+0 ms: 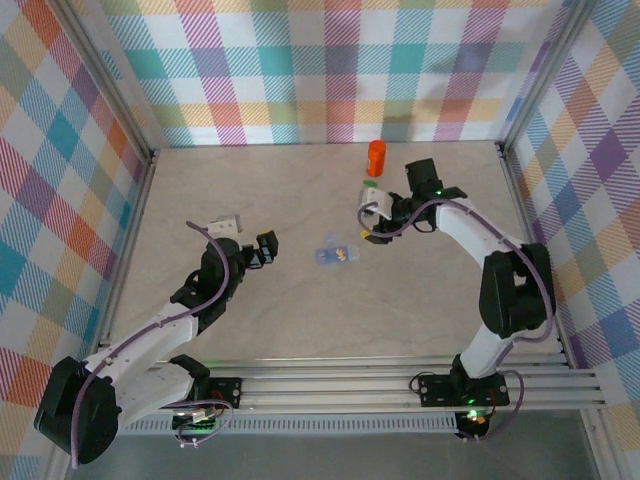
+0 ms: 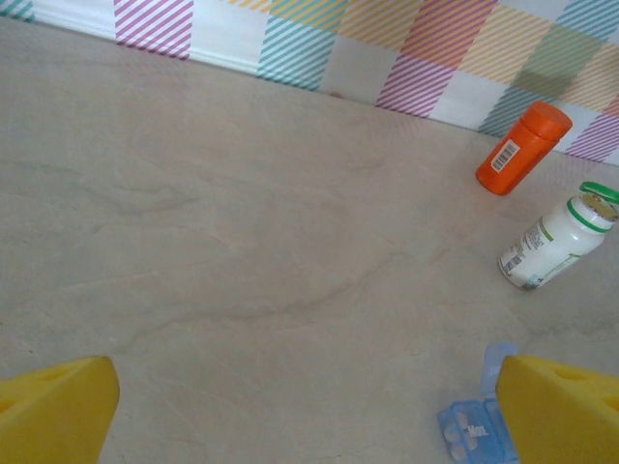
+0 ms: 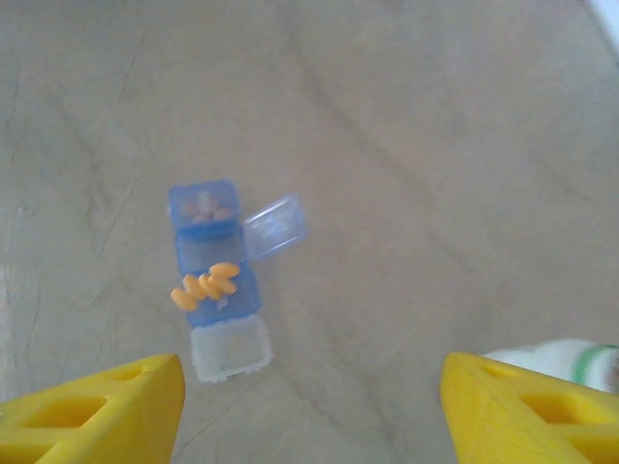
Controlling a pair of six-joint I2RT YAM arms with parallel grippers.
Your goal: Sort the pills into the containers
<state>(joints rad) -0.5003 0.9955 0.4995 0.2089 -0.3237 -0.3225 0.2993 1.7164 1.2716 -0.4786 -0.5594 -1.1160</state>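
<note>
Early days prob: few yellow pills (image 3: 205, 283) on blue box (image 3: 218, 280) mid-table, one lid (image 3: 276, 225) up. Yet to fill: orange bottle (image 2: 522, 148) & white bottle (image 2: 556, 242), back right. L gripper (image 2: 309, 406), R gripper (image 3: 309, 406) spread, empty

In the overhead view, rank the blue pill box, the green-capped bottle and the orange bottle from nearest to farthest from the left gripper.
1. Blue pill box, just right of the left gripper, mid-table.
2. Green-capped bottle, farther right and back.
3. Orange bottle, farthest back.
</note>
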